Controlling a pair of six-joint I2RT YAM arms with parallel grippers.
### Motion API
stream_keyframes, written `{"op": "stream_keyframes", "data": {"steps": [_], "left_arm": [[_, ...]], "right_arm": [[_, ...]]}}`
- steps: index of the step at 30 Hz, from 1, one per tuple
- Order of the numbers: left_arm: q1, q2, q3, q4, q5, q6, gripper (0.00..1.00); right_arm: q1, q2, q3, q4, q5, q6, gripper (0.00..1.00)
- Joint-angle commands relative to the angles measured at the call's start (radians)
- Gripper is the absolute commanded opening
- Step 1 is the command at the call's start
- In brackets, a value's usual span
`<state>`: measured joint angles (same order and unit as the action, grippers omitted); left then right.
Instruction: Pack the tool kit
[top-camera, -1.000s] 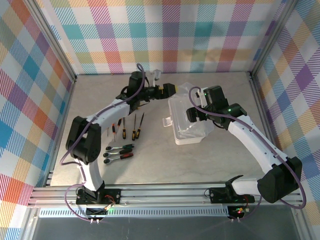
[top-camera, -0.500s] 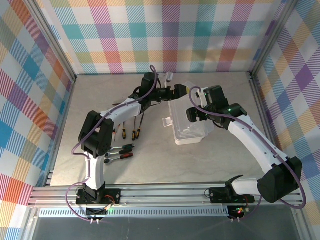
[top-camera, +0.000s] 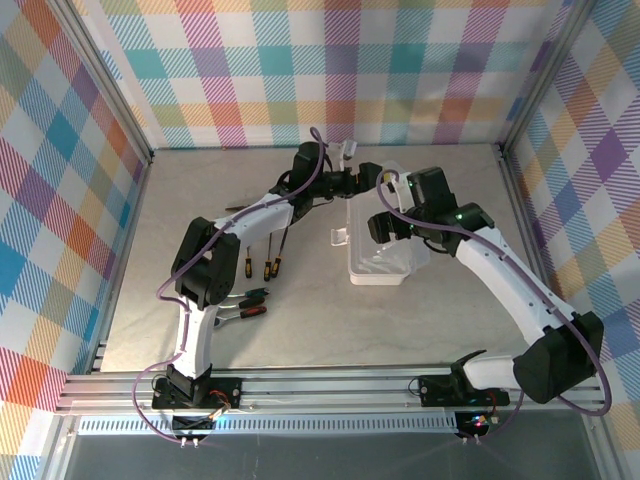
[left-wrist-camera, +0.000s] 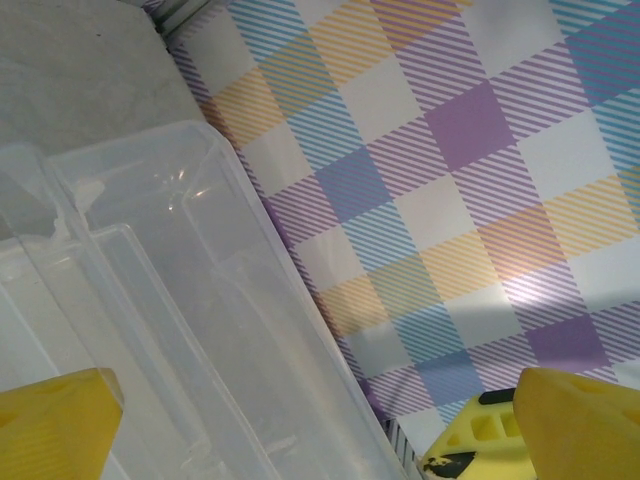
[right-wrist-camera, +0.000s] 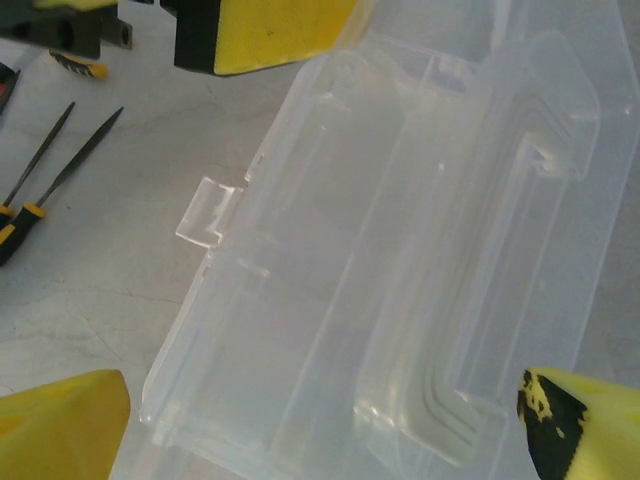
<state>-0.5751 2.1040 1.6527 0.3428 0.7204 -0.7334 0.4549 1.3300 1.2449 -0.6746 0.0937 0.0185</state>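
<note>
The clear plastic case (top-camera: 385, 258) lies right of centre, its small tab (top-camera: 337, 238) pointing left. My left gripper (top-camera: 367, 180) reaches over the case's far left corner. It is open, its yellow fingertips (left-wrist-camera: 50, 420) wide apart with the case's clear wall (left-wrist-camera: 200, 300) between them. My right gripper (top-camera: 392, 230) hovers open over the case (right-wrist-camera: 400, 250), touching nothing. Screwdrivers (top-camera: 268, 255) with yellow-and-black handles lie on the table left of the case. Three ratchets (top-camera: 240, 305) with red, black and green grips lie nearer the front.
The grey tabletop (top-camera: 300, 320) is ringed by plaid walls (top-camera: 350, 70) and a metal frame post (top-camera: 510, 150) at the right. Two thin screwdriver shafts (right-wrist-camera: 60, 160) lie left of the case's tab (right-wrist-camera: 208, 212). The left gripper's yellow finger (right-wrist-camera: 265, 30) is close above the case edge.
My left gripper has swung right from beside the case to over its far left corner. The right gripper has barely moved, and the case has shifted slightly.
</note>
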Motion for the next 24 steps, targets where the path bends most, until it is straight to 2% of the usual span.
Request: {"op": "stream_keyframes", "data": {"steps": [1, 16, 24], "left_arm": [[-0.006, -0.001, 0.053, 0.056, 0.03, -0.01, 1.0], [-0.016, -0.003, 0.085, 0.061, 0.037, -0.015, 1.0], [-0.015, -0.007, 0.069, 0.059, 0.039, -0.006, 1.0]], "right_arm": [[0.022, 0.05, 0.037, -0.025, 0.021, 0.001, 0.99], [0.073, 0.139, 0.114, -0.113, 0.233, 0.047, 0.99], [0.075, 0.124, 0.099, -0.105, 0.223, 0.043, 0.99]]}}
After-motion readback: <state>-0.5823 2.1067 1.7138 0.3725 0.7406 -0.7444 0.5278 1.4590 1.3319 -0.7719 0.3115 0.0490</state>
